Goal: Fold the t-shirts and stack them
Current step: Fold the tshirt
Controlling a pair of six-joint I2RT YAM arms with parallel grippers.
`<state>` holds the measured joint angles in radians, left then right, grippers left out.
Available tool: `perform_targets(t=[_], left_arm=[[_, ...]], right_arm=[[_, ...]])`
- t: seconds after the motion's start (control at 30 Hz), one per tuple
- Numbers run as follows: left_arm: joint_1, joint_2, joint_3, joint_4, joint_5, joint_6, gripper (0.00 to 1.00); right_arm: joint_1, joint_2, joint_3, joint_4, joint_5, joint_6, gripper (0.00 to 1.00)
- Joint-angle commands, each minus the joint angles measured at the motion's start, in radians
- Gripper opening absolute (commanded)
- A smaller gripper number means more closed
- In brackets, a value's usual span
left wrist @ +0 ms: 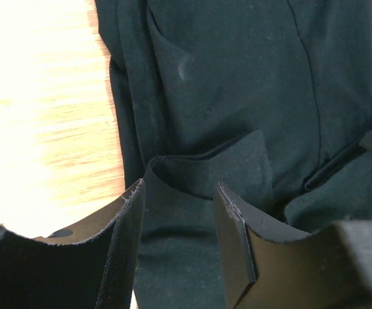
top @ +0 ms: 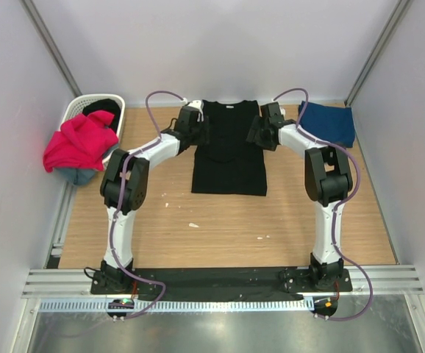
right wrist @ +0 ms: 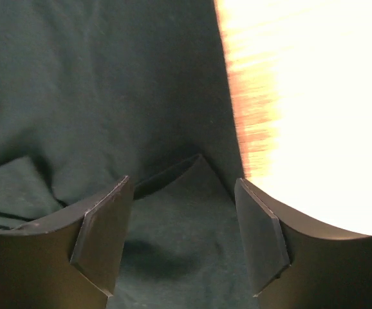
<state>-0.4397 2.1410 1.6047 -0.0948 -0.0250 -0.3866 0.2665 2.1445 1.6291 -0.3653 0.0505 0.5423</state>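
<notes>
Straddling the shoulders of the black t-shirt (top: 229, 147), the left hand (top: 198, 125) and right hand (top: 260, 126) sat low on its far end, one at each side edge, likely so the top could be lifted evenly and brought down over the hem. The shirt lay flat mid-desk (top: 220, 228), its sleeves tucked in to leave a narrow panel. Both hands stood part open: the left fingers (left wrist: 125, 244) flanked a raised cloth ridge without visibly pinching it, and the right fingers (right wrist: 105, 238) stood wider over a crease. A folded navy t-shirt (top: 327, 121) waited far right, a magenta-red t-shirt (top: 80, 140) draped over the laundry basket (top: 73, 110).
</notes>
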Motion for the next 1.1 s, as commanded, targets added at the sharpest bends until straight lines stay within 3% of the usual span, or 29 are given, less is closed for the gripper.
perform_targets(t=[0.0, 0.1, 0.2, 0.23, 0.33, 0.43, 0.57, 0.67, 0.73, 1.07], left_arm=[[0.007, 0.031, 0.046, 0.003, 0.019, 0.023, 0.48], [0.007, 0.049, 0.064, -0.006, 0.019, 0.026, 0.48], [0.007, 0.056, 0.072, -0.017, 0.01, 0.029, 0.46], [0.009, 0.062, 0.069, -0.019, 0.01, 0.029, 0.45], [0.01, 0.072, 0.072, -0.02, 0.0, 0.023, 0.41], [0.01, 0.083, 0.08, -0.026, -0.007, 0.012, 0.36], [0.01, 0.103, 0.087, -0.028, -0.026, 0.0, 0.28], [0.012, 0.105, 0.089, -0.031, -0.05, -0.008, 0.15], [0.013, 0.102, 0.086, -0.034, -0.072, -0.017, 0.01], [0.036, 0.066, 0.075, -0.026, -0.154, -0.06, 0.0]], right_arm=[[0.0, 0.002, 0.018, -0.003, 0.005, -0.048, 0.69], [0.002, 0.005, 0.015, -0.009, 0.008, -0.053, 0.62], [0.002, 0.006, 0.014, -0.007, 0.012, -0.051, 0.44], [0.002, 0.005, 0.014, -0.007, 0.012, -0.051, 0.33], [0.002, 0.003, 0.015, -0.014, 0.028, -0.048, 0.18], [0.002, 0.005, 0.029, -0.04, 0.063, -0.05, 0.1], [0.002, 0.005, 0.031, -0.057, 0.087, -0.054, 0.04], [0.0, 0.008, 0.031, -0.063, 0.104, -0.054, 0.03], [-0.001, 0.009, 0.034, -0.069, 0.112, -0.056, 0.03], [-0.012, 0.012, 0.049, -0.092, 0.123, -0.067, 0.03]])
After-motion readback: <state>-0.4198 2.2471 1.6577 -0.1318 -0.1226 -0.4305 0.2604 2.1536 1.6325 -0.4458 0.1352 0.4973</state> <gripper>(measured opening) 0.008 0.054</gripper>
